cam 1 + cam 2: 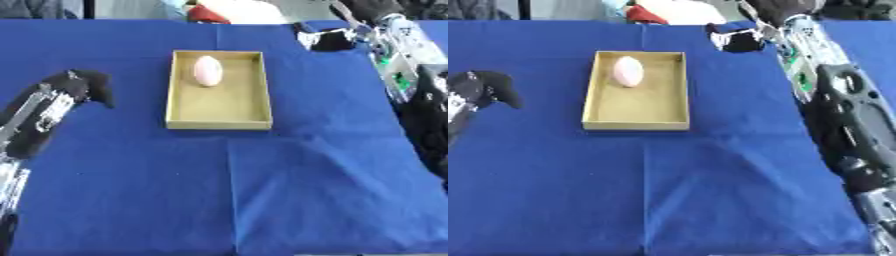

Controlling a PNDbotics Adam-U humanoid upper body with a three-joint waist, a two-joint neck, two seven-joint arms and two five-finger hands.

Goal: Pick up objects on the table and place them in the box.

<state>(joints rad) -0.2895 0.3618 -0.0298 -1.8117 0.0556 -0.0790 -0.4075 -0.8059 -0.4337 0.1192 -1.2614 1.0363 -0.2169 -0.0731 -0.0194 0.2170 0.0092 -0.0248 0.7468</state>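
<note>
Right hand [741, 41] blurred, finger pose unclear; left arm cut off by the lower-left edge

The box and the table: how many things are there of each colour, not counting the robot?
Pink: 1, the egg-shaped thing lying in the box.
Tan: 1, the box itself.
Blue: 1, the tablecloth.
Total: 3.
</note>
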